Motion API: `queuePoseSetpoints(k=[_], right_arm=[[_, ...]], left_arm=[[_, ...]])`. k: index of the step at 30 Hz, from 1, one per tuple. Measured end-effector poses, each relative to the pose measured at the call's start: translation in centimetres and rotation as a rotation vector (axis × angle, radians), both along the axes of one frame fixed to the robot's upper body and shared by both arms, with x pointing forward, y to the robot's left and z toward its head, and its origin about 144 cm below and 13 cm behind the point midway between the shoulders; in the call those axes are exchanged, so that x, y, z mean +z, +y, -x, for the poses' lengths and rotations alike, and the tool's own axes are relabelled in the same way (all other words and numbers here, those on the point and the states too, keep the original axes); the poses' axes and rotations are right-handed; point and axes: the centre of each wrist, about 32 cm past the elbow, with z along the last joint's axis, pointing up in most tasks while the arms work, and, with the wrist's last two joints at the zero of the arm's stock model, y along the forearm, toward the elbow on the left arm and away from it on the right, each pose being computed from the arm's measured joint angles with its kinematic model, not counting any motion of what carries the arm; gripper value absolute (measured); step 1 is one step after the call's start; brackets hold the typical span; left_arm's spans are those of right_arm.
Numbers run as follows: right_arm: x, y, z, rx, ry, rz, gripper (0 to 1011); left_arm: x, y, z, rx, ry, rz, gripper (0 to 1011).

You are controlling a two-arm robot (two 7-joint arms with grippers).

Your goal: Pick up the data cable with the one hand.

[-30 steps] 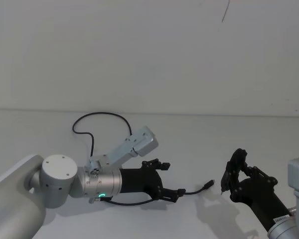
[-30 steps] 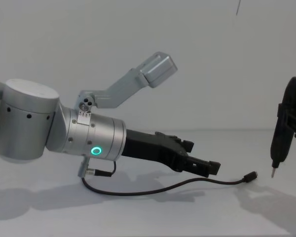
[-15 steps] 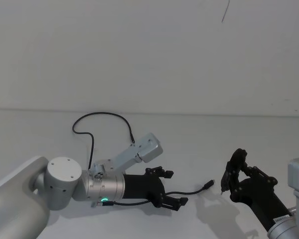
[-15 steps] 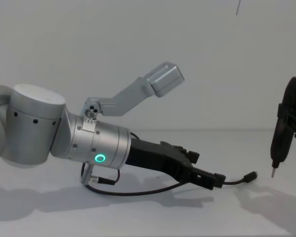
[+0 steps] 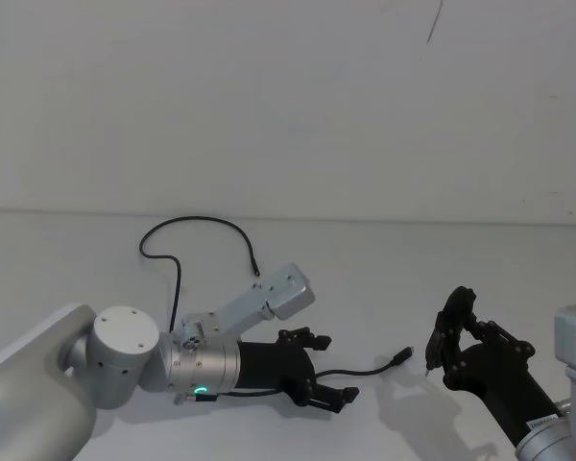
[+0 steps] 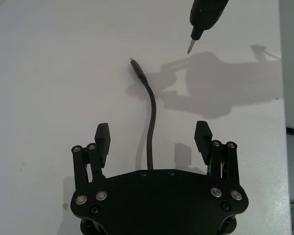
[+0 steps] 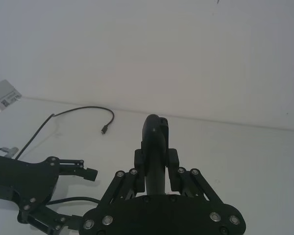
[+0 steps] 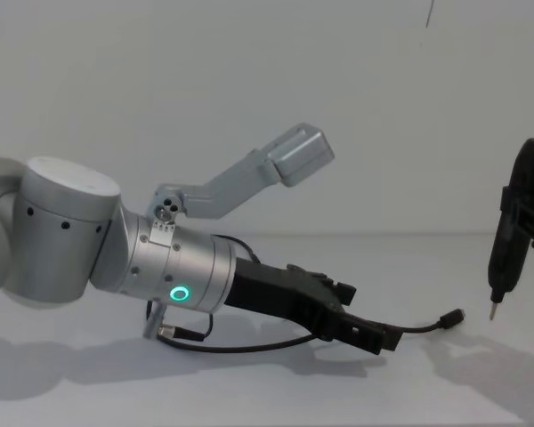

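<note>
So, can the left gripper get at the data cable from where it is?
Probably yes: the left gripper is open, a finger either side of the data cable, nothing else between.

White table [image 5: 384,279], white wall [image 5: 269,96] with a thin dark streak [image 5: 434,21], slim black pin-tipped tool [image 8: 501,258] tip-down over the table.

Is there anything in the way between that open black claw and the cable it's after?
Nothing visible. The left gripper is open and straddles the data cable, which lies on the table between its fingers. The right gripper holds a slim pin-tipped tool off beyond the cable's end, apart from it.
</note>
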Motion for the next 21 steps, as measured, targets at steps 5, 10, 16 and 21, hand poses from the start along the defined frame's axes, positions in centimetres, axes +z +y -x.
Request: queuePoseSetpoints(k=[5, 10, 16, 21], right_arm=[[0.0, 0.0, 0.0, 0.0, 0.0, 0.0, 269], [0.0, 0.0, 0.0, 0.0, 0.0, 0.0, 269], [0.0, 0.0, 0.0, 0.0, 0.0, 0.0, 269], [0.0, 0.0, 0.0, 0.0, 0.0, 0.0, 269]], left_arm=[[-0.15, 0.1, 0.02, 0.008, 0.001, -0.009, 1001], [-0.29, 0.2, 0.01, 0.013, 0.003, -0.017, 955], [-0.42, 0.32, -0.02, 0.018, 0.007, -0.023, 792], [-0.49, 0.37, -0.03, 0.02, 0.008, -0.027, 632]])
